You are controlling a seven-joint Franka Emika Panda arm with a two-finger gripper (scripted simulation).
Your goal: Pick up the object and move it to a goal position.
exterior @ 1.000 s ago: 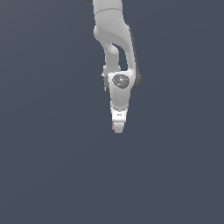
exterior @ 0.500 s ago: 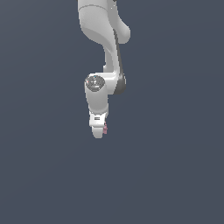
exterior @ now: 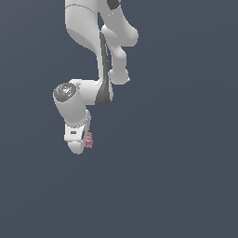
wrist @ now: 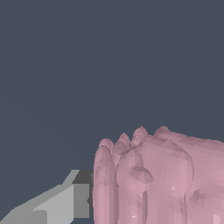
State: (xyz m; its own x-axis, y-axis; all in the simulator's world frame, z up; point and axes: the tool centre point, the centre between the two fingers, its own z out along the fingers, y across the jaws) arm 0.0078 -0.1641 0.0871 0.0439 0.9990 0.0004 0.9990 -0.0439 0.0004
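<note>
The object (exterior: pixel 89 139) is a tiny pink ridged block that sticks out beside the tip of my white gripper (exterior: pixel 78 145) in the exterior view. In the wrist view the object (wrist: pixel 153 183) fills the frame's lower part as a pink lump with rounded ridges, pressed against one grey finger (wrist: pixel 57 203). My gripper is shut on it and holds it above the plain dark grey ground. The other finger is hidden behind the object.
The white arm (exterior: pixel 97 51) reaches down from the upper part of the exterior view, its wrist joint (exterior: pixel 67 95) turned toward the exterior view's left. All around is one even dark grey ground.
The arm has swung toward the exterior view's left, carrying the gripper and the pink object with it. A second ago the object already showed at the gripper's tip.
</note>
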